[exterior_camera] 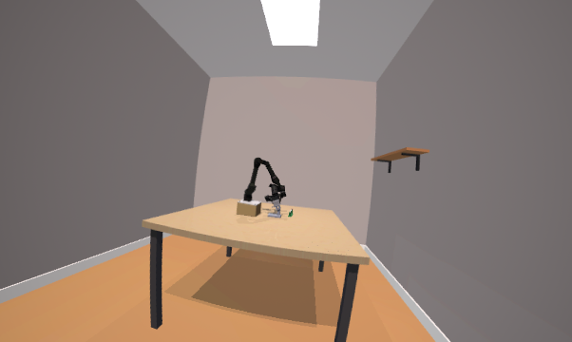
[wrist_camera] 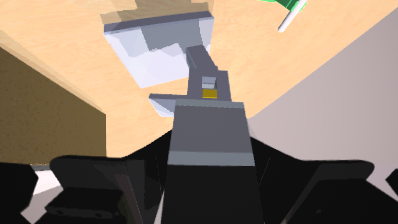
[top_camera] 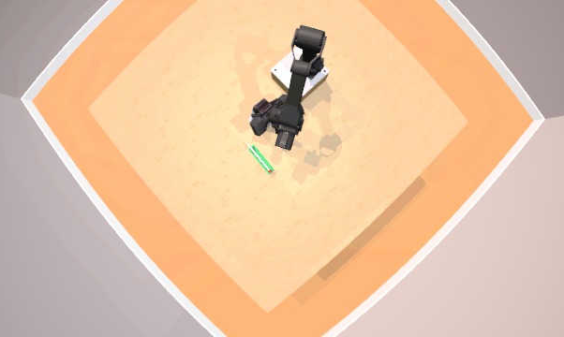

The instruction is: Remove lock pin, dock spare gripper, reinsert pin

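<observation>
Spare gripper (wrist_camera: 205, 131): a grey block, clamped between the fingers of my gripper (top_camera: 272, 124) (exterior_camera: 276, 197) (wrist_camera: 210, 162), its lower end up against the socket (wrist_camera: 224, 85) of the mount (exterior_camera: 275, 216) (wrist_camera: 167, 62). From the wrist I see no gap between block and socket — though full seating I can't confirm from this angle. Yellow shows in the socket's side opening; I can't tell what part it belongs to.

Step in hand, as I judge it: docking, near its end. The lock pin (top_camera: 259, 155) (wrist_camera: 292, 16) is already out, lying on a green cradle (top_camera: 266, 160) (exterior_camera: 291, 213) (wrist_camera: 283, 4) apart from the mount. Further off, the arm's pedestal (top_camera: 278, 74) (exterior_camera: 249, 209) (wrist_camera: 50, 107) stands on the wooden table (top_camera: 207, 187) (exterior_camera: 210, 228) (wrist_camera: 250, 45).

Next: check the seat, ease my fingers apart, and back off straight so the spigot isn't dragged up or twisted. Then the pin — grip it, line it up with the cross hole, push it through. A part-seated spigot would likely block it.
</observation>
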You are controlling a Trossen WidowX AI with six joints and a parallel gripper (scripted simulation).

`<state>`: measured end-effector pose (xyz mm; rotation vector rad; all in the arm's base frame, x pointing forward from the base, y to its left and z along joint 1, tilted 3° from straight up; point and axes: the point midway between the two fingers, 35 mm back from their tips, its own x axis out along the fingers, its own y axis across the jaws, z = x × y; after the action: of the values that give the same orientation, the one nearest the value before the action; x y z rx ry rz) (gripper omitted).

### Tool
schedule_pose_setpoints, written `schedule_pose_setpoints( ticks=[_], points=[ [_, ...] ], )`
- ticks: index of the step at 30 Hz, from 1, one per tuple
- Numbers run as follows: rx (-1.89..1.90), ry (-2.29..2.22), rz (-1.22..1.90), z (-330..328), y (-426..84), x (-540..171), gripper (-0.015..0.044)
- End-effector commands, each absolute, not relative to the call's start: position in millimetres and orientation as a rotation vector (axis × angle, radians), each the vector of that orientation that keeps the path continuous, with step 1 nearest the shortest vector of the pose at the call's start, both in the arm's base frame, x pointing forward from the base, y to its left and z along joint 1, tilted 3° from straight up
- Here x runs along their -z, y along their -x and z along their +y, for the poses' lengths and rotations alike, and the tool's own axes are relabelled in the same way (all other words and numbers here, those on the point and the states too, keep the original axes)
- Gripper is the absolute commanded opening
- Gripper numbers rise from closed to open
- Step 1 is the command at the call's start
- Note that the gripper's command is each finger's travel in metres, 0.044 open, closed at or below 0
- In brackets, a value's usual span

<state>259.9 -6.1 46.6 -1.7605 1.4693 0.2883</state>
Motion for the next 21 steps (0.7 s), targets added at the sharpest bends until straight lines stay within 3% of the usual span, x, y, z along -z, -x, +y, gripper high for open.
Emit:
schedule_pose_setpoints(
  ticks=[1,9,21],
  points=[
    [-0.287,1.758,1.468,-6.0,-260.1,-46.6,0.0236],
    [-0.287,1.758,1.468,-6.0,-260.1,-46.6,0.044],
    [-0.298,1.771,1.48,-6.0,-248.3,-66.3,0.044]
  ],
)
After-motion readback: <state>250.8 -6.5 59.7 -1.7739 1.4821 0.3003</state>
